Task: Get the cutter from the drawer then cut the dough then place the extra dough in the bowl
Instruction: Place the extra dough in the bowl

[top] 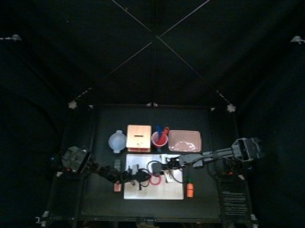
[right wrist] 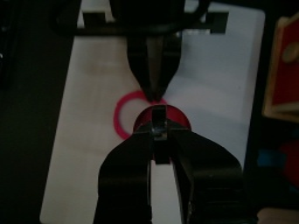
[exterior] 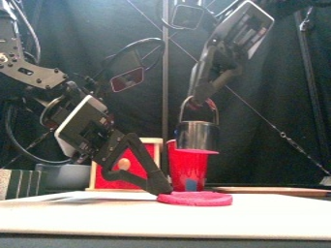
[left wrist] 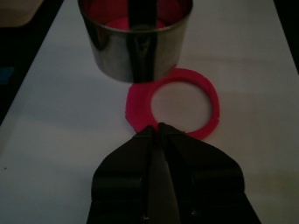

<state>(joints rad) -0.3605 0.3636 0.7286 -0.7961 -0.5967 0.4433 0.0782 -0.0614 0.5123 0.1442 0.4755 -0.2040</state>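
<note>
While my right gripper [exterior: 198, 103] hangs clamped on the wire handle [exterior: 199, 108] of the cutter [exterior: 195, 134] above the white board [left wrist: 70, 131], the dough ring [left wrist: 139, 101] lies straight ahead of my left gripper [left wrist: 160, 131], jaws together at its near rim.

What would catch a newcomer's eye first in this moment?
The round metal cutter hangs by its wire handle from the right end effector, raised over the white cutting board, with red showing inside it. Beneath it lies a pink dough ring, and the left end effector, jaws shut, sits low at the ring's edge.
</note>
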